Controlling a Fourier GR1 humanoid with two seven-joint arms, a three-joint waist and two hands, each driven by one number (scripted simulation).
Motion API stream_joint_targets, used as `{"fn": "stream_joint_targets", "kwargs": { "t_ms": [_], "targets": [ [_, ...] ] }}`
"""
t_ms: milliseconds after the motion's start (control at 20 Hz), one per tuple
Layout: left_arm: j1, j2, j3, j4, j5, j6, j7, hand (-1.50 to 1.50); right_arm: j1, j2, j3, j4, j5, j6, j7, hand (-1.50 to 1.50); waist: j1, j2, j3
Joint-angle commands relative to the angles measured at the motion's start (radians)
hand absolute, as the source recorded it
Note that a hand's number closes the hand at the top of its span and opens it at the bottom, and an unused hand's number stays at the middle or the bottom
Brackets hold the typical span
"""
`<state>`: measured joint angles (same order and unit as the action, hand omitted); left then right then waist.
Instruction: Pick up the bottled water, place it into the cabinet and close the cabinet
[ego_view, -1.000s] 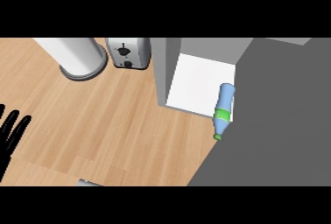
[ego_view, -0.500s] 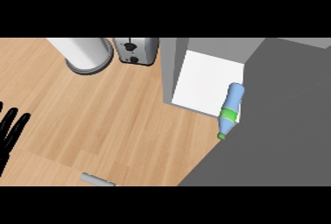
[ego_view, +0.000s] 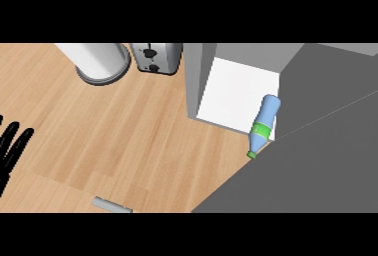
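— Where is the bottled water?

— It lies on its side at the front edge of the cabinet floor, against the grey door. Its long axis runs nearly up and down my view, the green cap toward me and slightly left, the base deeper inside.

— And your hands?

— My left hand rests at the left edge over the wooden counter, fingers straight, holding nothing. My right hand is out of sight.

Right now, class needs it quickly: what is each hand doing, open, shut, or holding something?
Left hand: open, fingers straight, resting at the view's left edge, holding nothing.
Right hand: not in view, so it cannot be told.
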<state>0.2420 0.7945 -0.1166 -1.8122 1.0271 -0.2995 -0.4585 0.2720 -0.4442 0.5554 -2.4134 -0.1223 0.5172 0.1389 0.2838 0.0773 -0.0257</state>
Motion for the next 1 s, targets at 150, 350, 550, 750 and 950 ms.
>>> {"fn": "stream_joint_targets", "kwargs": {
  "t_ms": [150, 350, 550, 750, 950],
  "targets": [
    [-0.009, 0.004, 0.01, 0.015, 0.005, -0.015, -0.001, -1.5, -0.182, 0.071, -0.039, 0.127, 0.007, -0.064, 0.159, 1.5, 0.009, -0.007, 0.002],
    [-0.02, -0.001, 0.008, 0.024, 0.006, -0.002, 0.006, -1.5, -0.285, 0.122, -0.057, 0.218, -0.013, -0.086, 0.221, 1.5, -0.004, -0.009, 0.006],
    [-0.023, -0.003, 0.009, 0.028, 0.017, -0.012, 0.008, -1.5, -0.398, 0.182, -0.078, 0.332, -0.041, -0.113, 0.289, 1.5, -0.002, -0.014, 0.007],
    [-0.017, -0.002, 0.011, 0.054, 0.008, -0.017, 0.008, -1.5, -0.523, 0.264, -0.101, 0.445, -0.06, -0.15, 0.341, 1.5, -0.014, -0.021, 0.01],
    [-0.011, -0.009, 0.015, 0.064, 0.011, -0.012, 0.004, -1.5, -0.677, 0.352, -0.191, 0.566, -0.002, -0.254, 0.368, 1.5, -0.037, -0.031, 0.014]
  ]
}}
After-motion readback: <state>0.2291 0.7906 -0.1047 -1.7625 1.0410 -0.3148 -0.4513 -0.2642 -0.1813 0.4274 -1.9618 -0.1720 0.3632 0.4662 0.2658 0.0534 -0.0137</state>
